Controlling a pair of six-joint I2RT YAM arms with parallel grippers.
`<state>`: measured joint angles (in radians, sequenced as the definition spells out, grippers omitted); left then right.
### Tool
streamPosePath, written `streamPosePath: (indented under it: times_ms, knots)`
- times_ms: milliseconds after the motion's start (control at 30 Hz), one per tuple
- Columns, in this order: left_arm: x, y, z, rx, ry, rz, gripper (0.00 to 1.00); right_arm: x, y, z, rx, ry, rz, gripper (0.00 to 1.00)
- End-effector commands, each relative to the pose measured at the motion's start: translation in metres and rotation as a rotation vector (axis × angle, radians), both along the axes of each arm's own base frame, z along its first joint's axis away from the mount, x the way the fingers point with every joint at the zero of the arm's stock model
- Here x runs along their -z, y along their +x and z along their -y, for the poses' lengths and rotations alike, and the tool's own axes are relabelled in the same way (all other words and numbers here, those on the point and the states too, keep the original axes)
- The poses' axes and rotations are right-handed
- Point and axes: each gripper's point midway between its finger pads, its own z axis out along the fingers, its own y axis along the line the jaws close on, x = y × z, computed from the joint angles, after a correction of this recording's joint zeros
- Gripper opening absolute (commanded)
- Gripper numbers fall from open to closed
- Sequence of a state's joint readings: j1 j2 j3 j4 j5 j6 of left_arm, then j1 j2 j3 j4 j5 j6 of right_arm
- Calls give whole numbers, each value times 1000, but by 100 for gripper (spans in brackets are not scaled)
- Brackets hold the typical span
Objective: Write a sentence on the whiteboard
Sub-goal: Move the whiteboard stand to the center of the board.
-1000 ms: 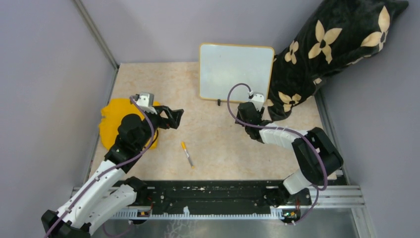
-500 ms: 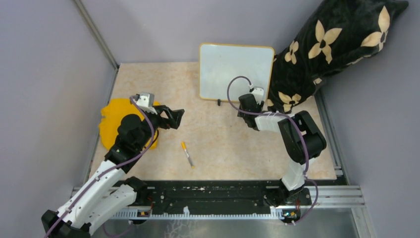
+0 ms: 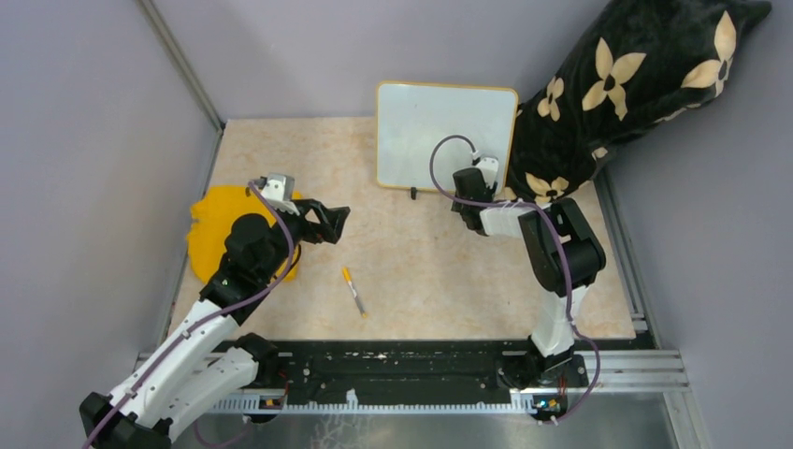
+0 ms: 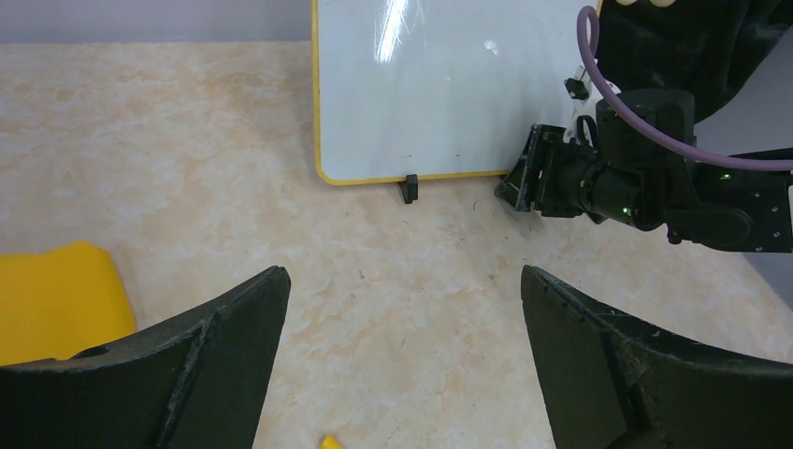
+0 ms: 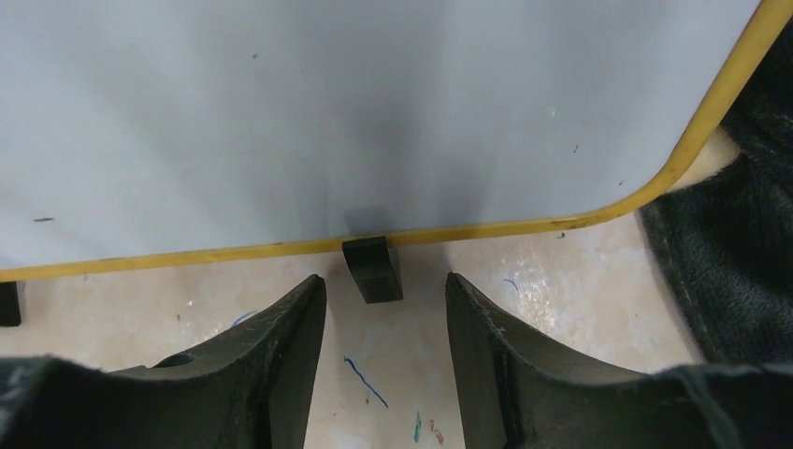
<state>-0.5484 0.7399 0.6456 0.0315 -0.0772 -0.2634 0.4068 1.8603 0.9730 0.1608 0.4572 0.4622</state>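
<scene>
Lilac-grey walls (image 3: 75, 140); beige marbled tabletop (image 3: 421, 267); metal corner post (image 3: 182, 65).

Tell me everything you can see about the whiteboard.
The whiteboard is a small white rectangle with rounded corners and a thin yellow rim, with no writing visible, only tiny specks. It stands propped on two black feet at the far side of the table, beside a dark flowered cushion. The right gripper straddles one foot, fingers not touching it.
</scene>
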Motion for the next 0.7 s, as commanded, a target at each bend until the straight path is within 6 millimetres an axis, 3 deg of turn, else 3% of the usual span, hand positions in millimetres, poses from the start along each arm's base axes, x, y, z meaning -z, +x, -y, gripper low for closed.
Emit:
streamPosePath:
  times_ms: [0, 667]
  knots:
    - [-5, 0, 4, 19, -4, 30, 99, -5, 17, 0, 2, 13, 24, 50]
    - [-2, 2, 3, 7, 2, 22, 99, 1, 27, 2, -22, -31, 10, 25]
